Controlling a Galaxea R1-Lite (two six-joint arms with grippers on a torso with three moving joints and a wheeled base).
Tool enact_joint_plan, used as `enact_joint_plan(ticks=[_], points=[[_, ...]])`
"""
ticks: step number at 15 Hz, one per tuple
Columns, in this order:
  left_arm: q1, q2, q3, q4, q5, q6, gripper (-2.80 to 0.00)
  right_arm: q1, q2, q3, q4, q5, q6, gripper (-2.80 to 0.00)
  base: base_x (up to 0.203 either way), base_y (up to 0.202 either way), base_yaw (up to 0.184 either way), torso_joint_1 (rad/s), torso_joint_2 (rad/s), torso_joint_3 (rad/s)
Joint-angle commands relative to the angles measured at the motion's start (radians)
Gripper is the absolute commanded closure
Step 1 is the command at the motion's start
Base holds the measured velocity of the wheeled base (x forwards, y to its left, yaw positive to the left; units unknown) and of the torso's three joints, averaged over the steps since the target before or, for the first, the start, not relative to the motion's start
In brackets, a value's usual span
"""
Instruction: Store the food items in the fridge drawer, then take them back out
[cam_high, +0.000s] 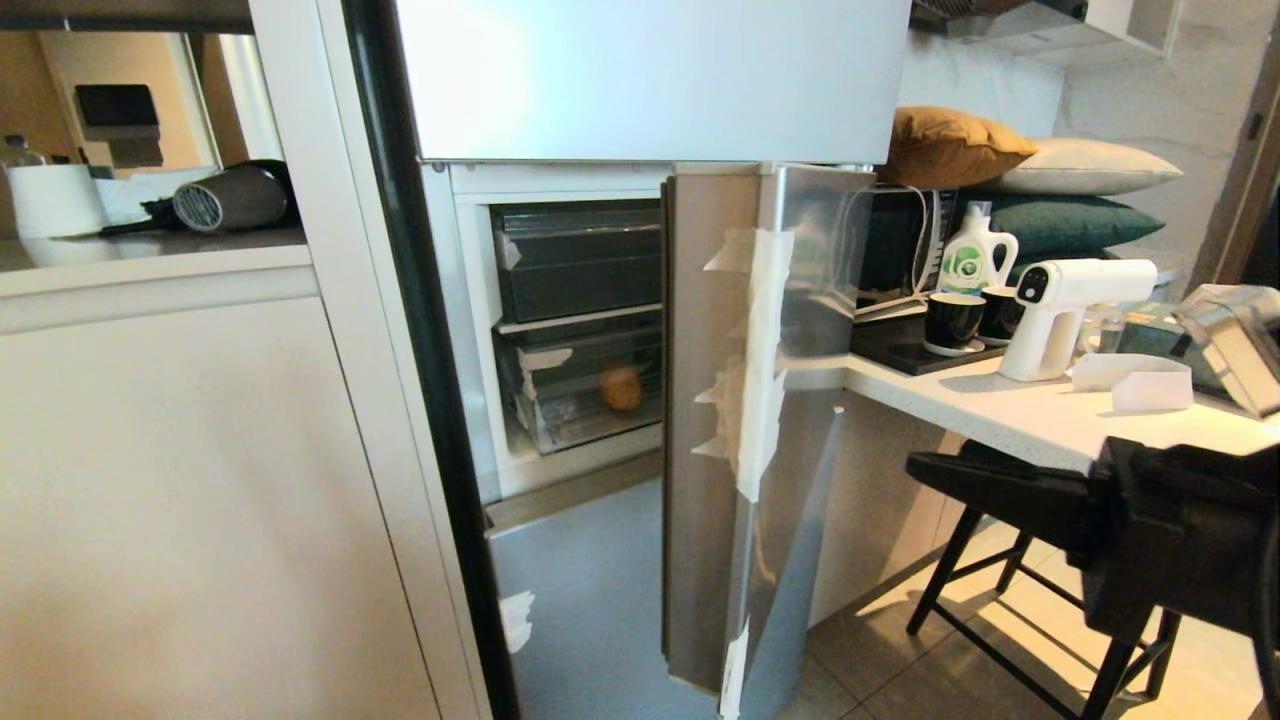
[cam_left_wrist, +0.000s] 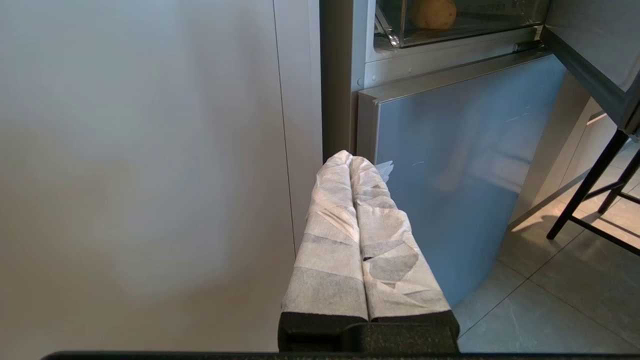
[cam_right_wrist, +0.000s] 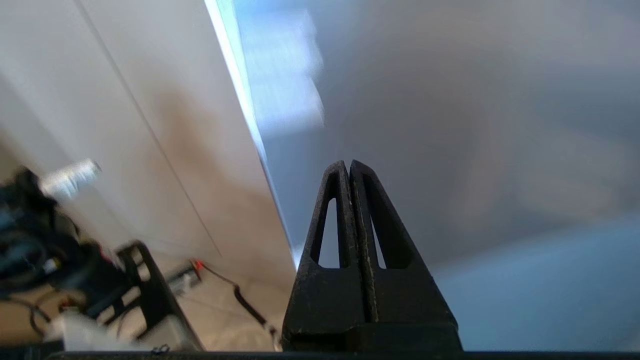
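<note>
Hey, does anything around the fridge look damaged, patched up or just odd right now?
Yes. The open fridge door has ragged strips of white tape stuck down its edge, with another torn scrap on the lower door. The left gripper has its fingers wrapped in white tape too. The potato sits in the fridge drawer.
</note>
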Motion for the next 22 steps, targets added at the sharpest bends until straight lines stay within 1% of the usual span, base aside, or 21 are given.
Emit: enact_joint_plan(ticks=[1,3,6,8,11,14,16,19,22], points=[[0.0,0.0,0.011,0.0,0.0,0.0,0.0,0.044,0.142,-0.057,-0.047,0.003,0.002,0.0,0.0,0.0,0.0,0.0,0.0,0.0],[0.0,0.0,0.011,0.0,0.0,0.0,0.0,0.096,0.194,-0.085,-0.1,0.008,0.0,0.0,0.0,0.0,0.0,0.0,0.0,0.0],[0.0,0.0,0.011,0.0,0.0,0.0,0.0,0.131,0.241,-0.11,-0.127,0.025,0.0,0.0,0.0,0.0,0.0,0.0,0.0,0.0],[0.0,0.0,0.011,0.0,0.0,0.0,0.0,0.136,0.26,-0.123,-0.132,0.048,-0.001,0.0,0.0,0.0,0.0,0.0,0.0,0.0],[0.0,0.0,0.011,0.0,0.0,0.0,0.0,0.134,0.348,-0.198,-0.138,0.047,0.001,0.0,0.0,0.0,0.0,0.0,0.0,0.0],[0.0,0.0,0.011,0.0,0.0,0.0,0.0,0.129,0.471,-0.318,-0.139,0.02,0.0,0.0,0.0,0.0,0.0,0.0,0.0,0.0],[0.0,0.0,0.011,0.0,0.0,0.0,0.0,0.127,0.557,-0.427,-0.139,0.0,0.0,0.0,0.0,0.0,0.0,0.0,0.0,0.0],[0.0,0.0,0.011,0.0,0.0,0.0,0.0,0.13,0.688,-0.59,-0.138,-0.008,0.002,0.0,0.0,0.0,0.0,0.0,0.0,0.0],[0.0,0.0,0.011,0.0,0.0,0.0,0.0,0.142,0.825,-0.725,-0.137,-0.012,0.003,0.0,0.0,0.0,0.0,0.0,0.0,0.0]])
